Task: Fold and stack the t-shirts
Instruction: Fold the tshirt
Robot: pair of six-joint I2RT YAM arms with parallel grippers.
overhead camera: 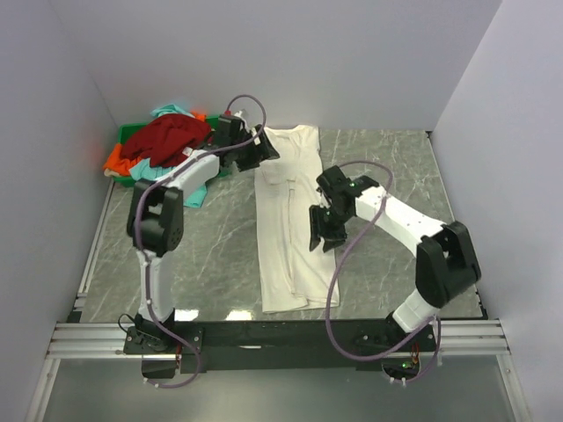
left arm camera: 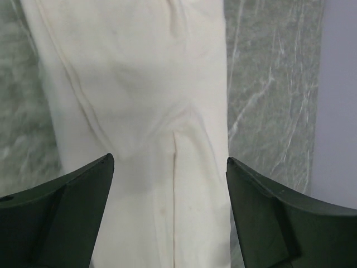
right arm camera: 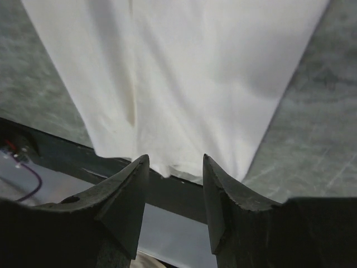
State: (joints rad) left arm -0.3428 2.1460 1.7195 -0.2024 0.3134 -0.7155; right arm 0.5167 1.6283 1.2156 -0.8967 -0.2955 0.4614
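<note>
Cream shirt (overhead camera: 286, 220) is lying as a long folded strip down the middle of the table (overhead camera: 202, 255). Left gripper (overhead camera: 264, 148) hangs over its far end, jaws wide, holding nothing. Right gripper (overhead camera: 324, 236) is at the strip's right edge, gap narrower, also empty. Red shirt (overhead camera: 167, 136), teal shirt (overhead camera: 171, 111) and orange shirt (overhead camera: 116, 160) are heaped in the bin (overhead camera: 132, 132) at the far left.

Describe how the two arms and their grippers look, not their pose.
Both the left arm and right arm have white link shells with bulky black joints. A thin purple-grey cable loops loosely along each. The left gripper and right gripper are black, each with two dark wedge-shaped fingers. No markings are readable.
</note>
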